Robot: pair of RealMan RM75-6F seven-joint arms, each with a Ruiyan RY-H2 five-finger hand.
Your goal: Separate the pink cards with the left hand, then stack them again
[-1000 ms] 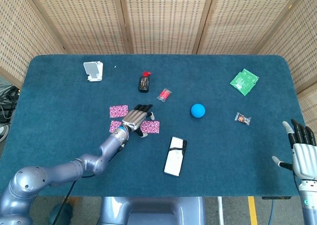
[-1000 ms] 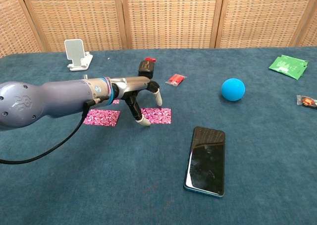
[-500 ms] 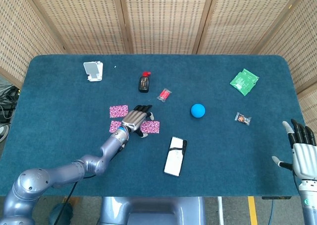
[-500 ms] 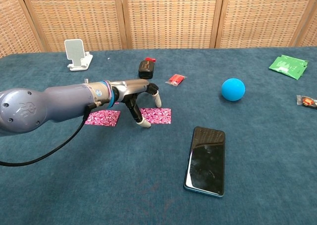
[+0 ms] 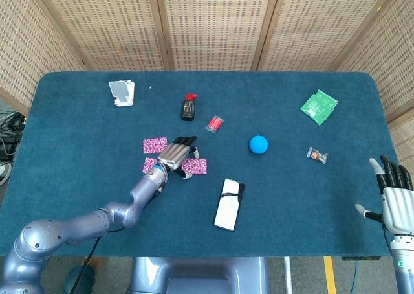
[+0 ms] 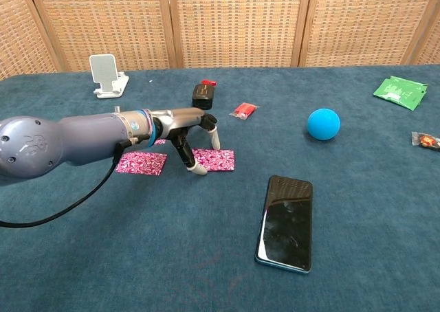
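Note:
Three pink patterned cards lie on the blue table: one at the upper left [image 5: 155, 145], one below it [image 5: 149, 165] [image 6: 141, 163], and one to the right [image 5: 197, 167] [image 6: 214, 159]. My left hand [image 5: 176, 155] [image 6: 192, 135] reaches over them with its fingers spread downward. Its fingertips [image 6: 198, 169] touch the left end of the right card, and it holds that card by its edges. In the chest view the arm hides most of the upper card. My right hand [image 5: 391, 193] hangs open beyond the table's front right corner, far from the cards.
A smartphone [image 5: 229, 204] [image 6: 287, 220] lies right of the cards, with a blue ball [image 5: 259, 144] [image 6: 323, 124] beyond it. A black bottle [image 5: 188, 107], a red packet [image 5: 214, 124] and a white stand [image 5: 121, 92] sit further back. A green packet [image 5: 319, 107] and a candy [image 5: 317, 155] lie at the right.
My left hand has drawn slightly to the left, and the right card has slid a little left with its fingertips, toward the other cards. The right hand has not moved.

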